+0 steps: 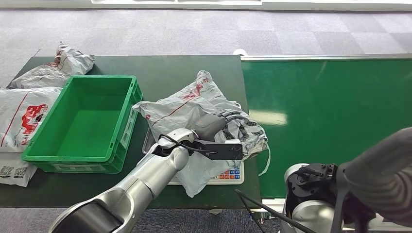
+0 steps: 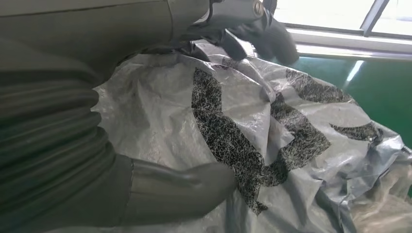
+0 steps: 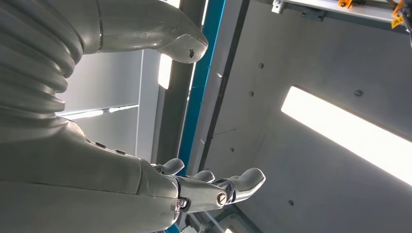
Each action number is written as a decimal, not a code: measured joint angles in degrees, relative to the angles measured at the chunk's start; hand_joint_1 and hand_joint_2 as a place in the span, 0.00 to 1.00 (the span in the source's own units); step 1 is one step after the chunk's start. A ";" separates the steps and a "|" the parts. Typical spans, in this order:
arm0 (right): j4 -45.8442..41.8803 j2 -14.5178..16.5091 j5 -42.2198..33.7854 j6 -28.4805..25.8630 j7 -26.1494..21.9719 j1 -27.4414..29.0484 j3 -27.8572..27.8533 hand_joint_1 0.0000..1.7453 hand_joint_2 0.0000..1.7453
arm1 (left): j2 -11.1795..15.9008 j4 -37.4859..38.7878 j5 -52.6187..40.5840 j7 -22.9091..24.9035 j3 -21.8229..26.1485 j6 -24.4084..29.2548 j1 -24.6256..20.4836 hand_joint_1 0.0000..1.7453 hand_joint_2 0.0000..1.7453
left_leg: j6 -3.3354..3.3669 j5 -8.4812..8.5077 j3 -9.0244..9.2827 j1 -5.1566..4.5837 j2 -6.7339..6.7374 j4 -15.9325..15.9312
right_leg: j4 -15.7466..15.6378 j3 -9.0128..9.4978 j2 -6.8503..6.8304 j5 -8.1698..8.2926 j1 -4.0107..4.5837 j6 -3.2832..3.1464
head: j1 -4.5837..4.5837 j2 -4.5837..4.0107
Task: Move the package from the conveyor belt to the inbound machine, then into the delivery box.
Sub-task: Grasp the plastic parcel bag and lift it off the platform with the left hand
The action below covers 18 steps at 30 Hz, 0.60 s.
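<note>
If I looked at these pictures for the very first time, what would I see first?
Probably the crinkly grey package in the middle, lying on a white scale, with the robot's left hand resting on it. Next, the bright green box beside it on the dark table, and the wide green conveyor belt on the other side.

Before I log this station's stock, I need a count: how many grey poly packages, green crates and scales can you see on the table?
Grey poly packages: 4, namely the package under the left hand, one behind the crate, one to its left, one at the front-left corner.
Green crate: 1
Scale: 1
Total: 6
</note>
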 joint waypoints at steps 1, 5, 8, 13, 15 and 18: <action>0.03 0.00 -0.02 0.00 0.00 0.00 0.00 0.00 1.00 | 0.00 0.18 -0.12 0.01 -0.09 -0.05 -0.05 1.00 1.00 | 0.00 0.00 0.00 0.00 0.00 0.00 | 0.00 0.00 0.00 0.00 0.00 0.00 | 0.00 0.00; 0.17 0.00 -0.37 0.00 0.00 -0.02 0.00 0.00 1.00 | 0.00 0.94 -1.05 0.67 -1.03 -0.25 -0.46 1.00 1.00 | 0.00 0.00 0.00 0.00 -0.01 0.00 | 0.00 0.00 0.00 0.00 0.01 0.00 | 0.00 0.00; 0.31 0.00 -1.32 0.00 0.00 -0.02 -0.01 0.00 1.00 | 0.02 1.96 -4.82 3.58 -2.63 -2.20 -0.57 1.00 1.00 | 0.00 0.00 0.00 0.00 0.00 0.00 | 0.00 0.00 0.00 0.00 0.01 0.00 | 0.00 0.00; 0.40 0.00 -2.80 0.00 0.01 -0.02 -0.02 0.00 1.00 | 0.04 3.99 -8.99 7.00 -5.98 -4.83 -0.58 1.00 1.00 | 0.00 0.00 0.00 0.00 0.00 0.00 | 0.00 0.01 0.00 0.00 0.00 0.00 | 0.00 0.00; 0.40 0.00 -3.03 0.00 0.01 -0.02 -0.03 0.00 1.00 | 0.05 4.39 -9.28 7.27 -6.60 -5.09 -0.58 1.00 1.00 | 0.00 0.00 0.00 0.00 0.00 0.00 | 0.00 0.01 0.00 0.00 0.01 0.00 | -0.01 0.00; 0.40 0.00 -3.19 0.00 0.00 -0.02 -0.04 0.00 1.00 | 0.09 4.75 -9.49 7.33 -6.99 -5.22 -0.59 1.00 1.00 | 0.00 0.00 0.01 0.00 0.00 0.00 | 0.00 0.01 0.00 0.00 0.01 0.00 | 0.00 0.00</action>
